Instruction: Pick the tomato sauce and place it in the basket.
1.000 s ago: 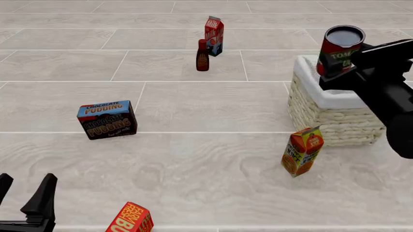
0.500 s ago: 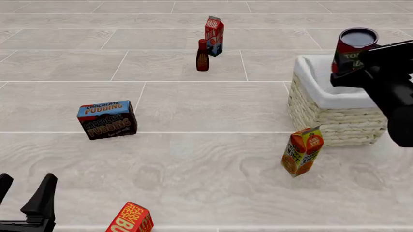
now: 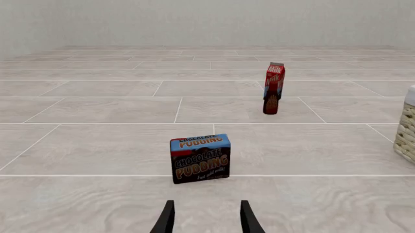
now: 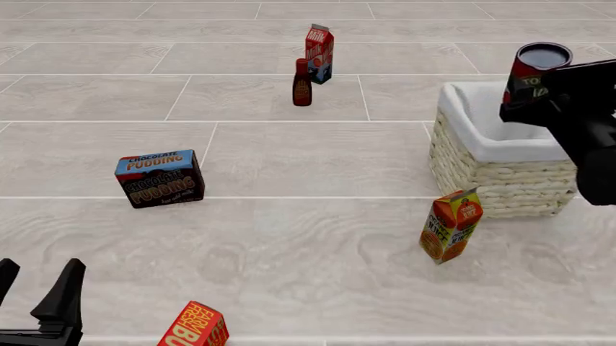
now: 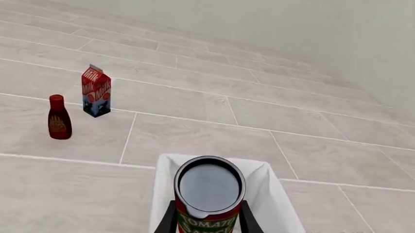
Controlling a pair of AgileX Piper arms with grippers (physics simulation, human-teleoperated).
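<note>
My right gripper (image 4: 535,88) is shut on the tomato sauce can (image 4: 536,71), red label and dark grey top, and holds it upright in the air above the basket (image 4: 500,184), a straw wicker one with white cloth lining at the right. In the right wrist view the can (image 5: 209,191) sits between the fingers, over the basket's white lining (image 5: 272,194). My left gripper (image 4: 34,292) is open and empty low at the near left; its fingers (image 3: 167,218) point toward the chocolate pudding box.
A chocolate pudding box (image 4: 160,178) stands left of centre. A dark brown bottle with red cap (image 4: 302,83) and a milk carton (image 4: 319,52) stand at the back. An orange juice carton (image 4: 451,225) leans in front of the basket. A red box (image 4: 193,326) lies near the front edge.
My right gripper has carried the can to the right and farther back, from the basket's near-left rim to over its middle. The left arm has not moved.
</note>
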